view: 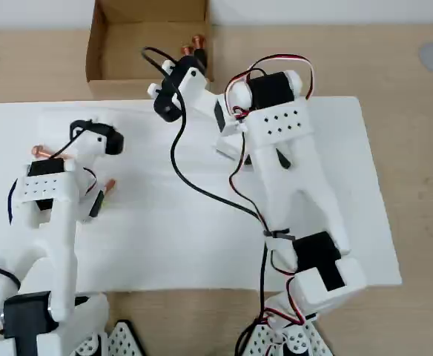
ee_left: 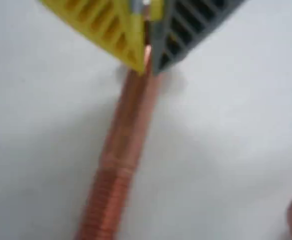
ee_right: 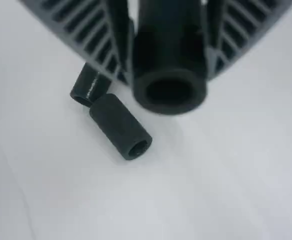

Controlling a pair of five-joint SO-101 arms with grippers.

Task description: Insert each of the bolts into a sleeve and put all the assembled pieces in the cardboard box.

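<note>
— Between the yellow and grey fingers of my left gripper [ee_left: 147,62]: one copper bolt [ee_left: 123,150], pinched at its very end, both pads clenched on it. The plain shank lies nearest the pads, the thread farther off. It runs out over the white sheet [ee_left: 246,150]; lifted or lying, I cannot tell.

— And your other hand?

— My right gripper [ee_right: 168,52] is closed around a black sleeve [ee_right: 170,75], gripped on its sides, with the bore open and unobstructed. Just beyond it on the sheet, a loose sleeve [ee_right: 120,126] lies right against a second loose sleeve [ee_right: 87,89].

— How will they handle?

— By my judgement, the bolt is stiff metal, heavy for its bulk and smooth on the shank, so slippery. An end-pinch lets it swing. A better hold is across the plain shank, with the leading end left free. The sleeve looks light and matte, likely with good friction. I would hold it at mid-length, never over the mouth.

— Where does it all go?

— Into the cardboard box [view: 94,55], which sits off the sheet's far edge, near my right arm. Two copper pieces [view: 193,44] show at the box wall on that arm's side; whether they are inside it, I cannot tell. Beside my left arm, copper shows twice, at one bolt end [view: 41,152] and another bolt end [view: 109,185]. I cannot say which of them, if either, is the gripped one.
</note>
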